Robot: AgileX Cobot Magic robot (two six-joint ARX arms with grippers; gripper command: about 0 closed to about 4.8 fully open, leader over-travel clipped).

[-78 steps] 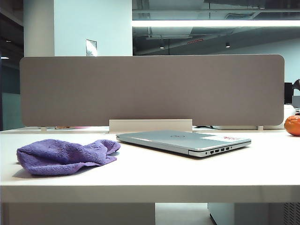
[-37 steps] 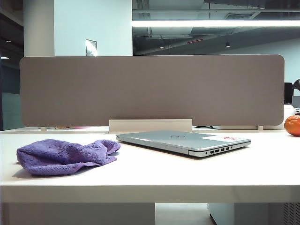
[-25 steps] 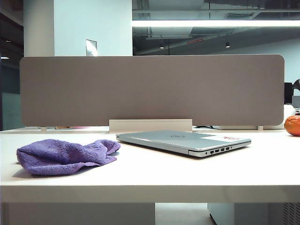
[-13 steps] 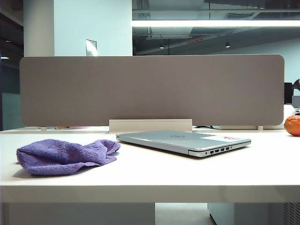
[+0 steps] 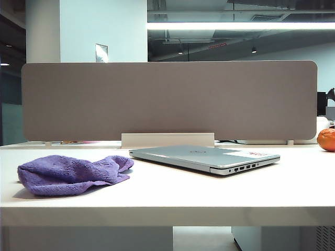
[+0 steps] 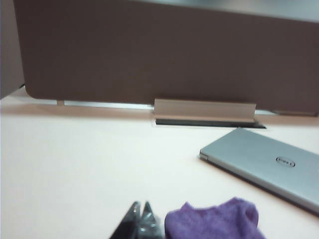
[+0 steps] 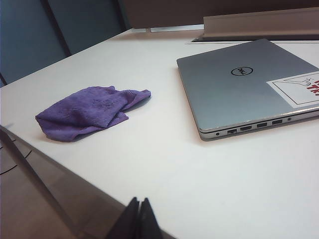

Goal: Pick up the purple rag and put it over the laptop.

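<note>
One purple rag [image 5: 73,174] left, one closed Dell laptop [image 5: 207,157] center, apart. Left gripper [image 6: 140,219], right gripper [image 7: 138,211] clenched, nothing held.

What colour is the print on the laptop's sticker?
Red print on a white sticker, on the silver laptop; clearest in the right wrist view.

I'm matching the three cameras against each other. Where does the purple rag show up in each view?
Exterior view: purple rag at left on the table.
Left wrist view: only its top, bottom edge.
Right wrist view: left of centre.
Shared landmark: the laptop beside it.
</note>
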